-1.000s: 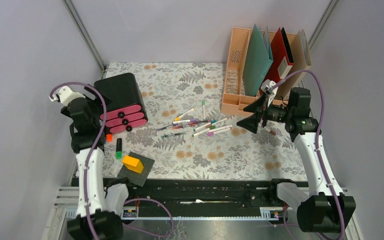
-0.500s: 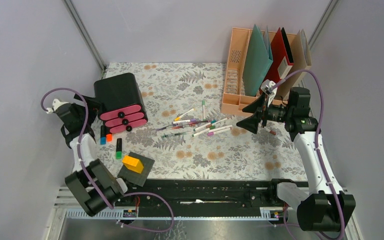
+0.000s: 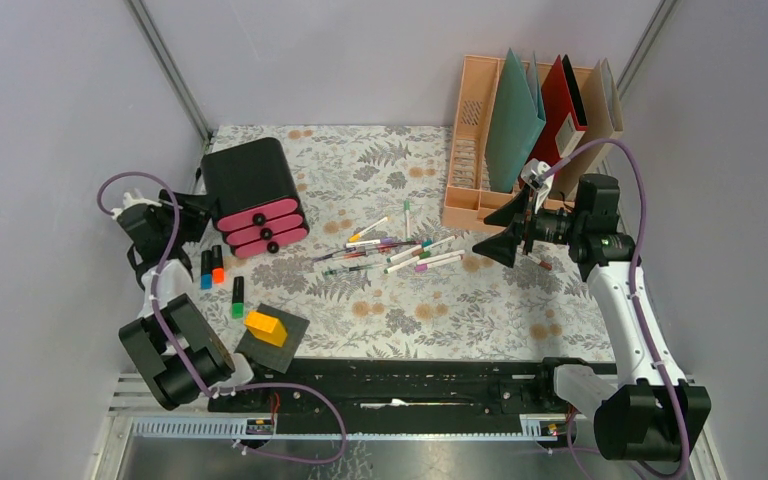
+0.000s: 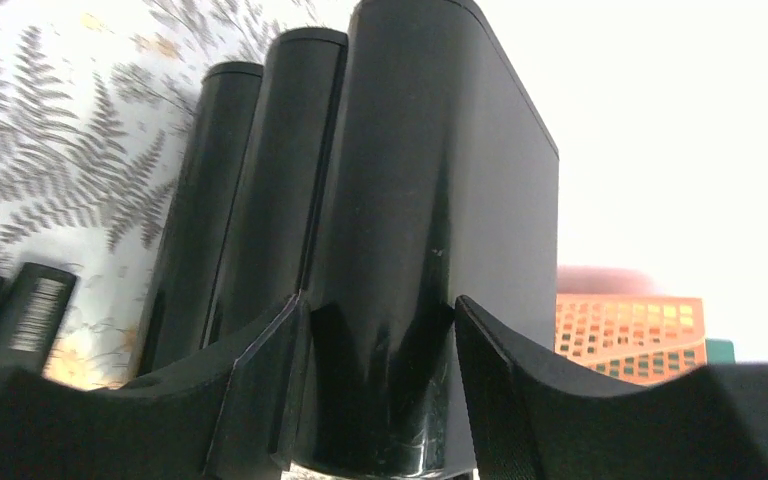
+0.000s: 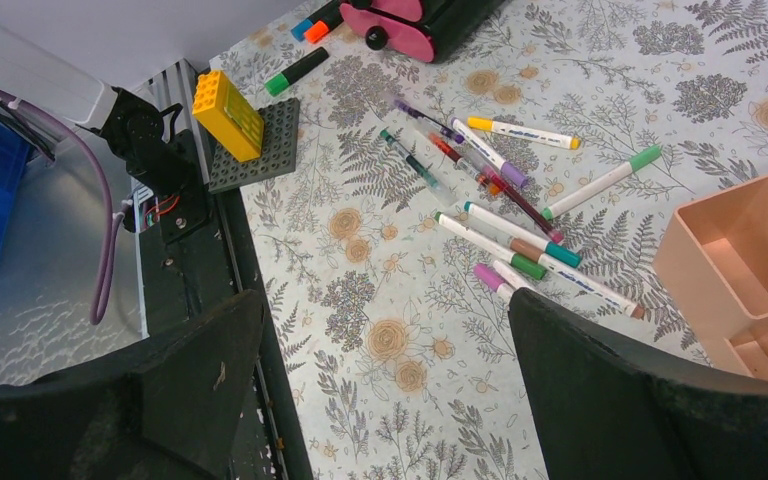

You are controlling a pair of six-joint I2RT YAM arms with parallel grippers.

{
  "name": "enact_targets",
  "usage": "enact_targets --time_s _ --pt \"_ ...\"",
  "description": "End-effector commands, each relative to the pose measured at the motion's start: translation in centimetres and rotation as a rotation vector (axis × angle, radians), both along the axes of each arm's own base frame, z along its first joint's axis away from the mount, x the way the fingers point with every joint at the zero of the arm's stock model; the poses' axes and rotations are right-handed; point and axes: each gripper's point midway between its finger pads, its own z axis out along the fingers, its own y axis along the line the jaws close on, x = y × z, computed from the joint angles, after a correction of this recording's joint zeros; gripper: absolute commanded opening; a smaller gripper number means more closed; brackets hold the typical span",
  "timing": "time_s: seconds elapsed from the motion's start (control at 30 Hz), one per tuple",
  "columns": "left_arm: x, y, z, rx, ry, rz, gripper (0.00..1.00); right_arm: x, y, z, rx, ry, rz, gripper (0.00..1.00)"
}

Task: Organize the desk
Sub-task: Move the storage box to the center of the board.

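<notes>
Across the floor of the cell, from the two arm bases to the back wall, lies the large flat rectangular tabletop (image 3: 460, 310), covered in pale grey-white cloth with grey ferns and orange-brown flowers. It looks rigid and fixed, nothing to lift. Its cloth is probably soft and apt to ruck if things are dragged, so the hold belongs on the loose items, each lifted clear. At the far right corner stands a peach plastic file rack (image 3: 472, 110) with upright folders. Far left sits a black drawer box with pink rounded fronts (image 3: 250, 180); the left fingers (image 4: 255, 390) look clamped on its glossy edge away from those fronts, a surface that may slip. The right fingers (image 5: 190, 380) hang spread wide and empty above the tabletop near the rack. Mid-tabletop lies a loose heap of thin felt-tip pens (image 3: 400, 250), likely light and prone to rolling, best pinched across the barrel. Near left, a dark grey studded plate (image 3: 285, 350) carries a yellow brick (image 3: 265, 325); beside the box lie blue (image 3: 205, 268), orange (image 3: 218, 262) and green (image 3: 237, 297) highlighters.
</notes>
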Motion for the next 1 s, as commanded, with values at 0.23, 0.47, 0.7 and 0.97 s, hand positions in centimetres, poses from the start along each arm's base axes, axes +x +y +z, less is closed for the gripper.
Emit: enact_targets --time_s 0.23,0.47,0.7,0.97 --pt "2.3 -7.9 0.6 -0.106 -0.098 -0.187 0.58 0.3 0.3 0.4 0.007 -0.019 0.019 1.0" --pt "2.9 -9.0 0.5 -0.085 -0.082 -0.226 0.61 0.4 0.2 0.2 0.004 -0.018 0.017 1.0" --pt "0.3 -5.5 2.3 0.115 0.011 -0.022 0.83 0.4 0.2 0.1 -0.003 -0.02 0.019 1.0" --pt "-3.1 -6.5 4.8 0.263 -0.011 -0.069 0.93 0.5 0.1 0.0 -0.018 -0.027 0.012 1.0"
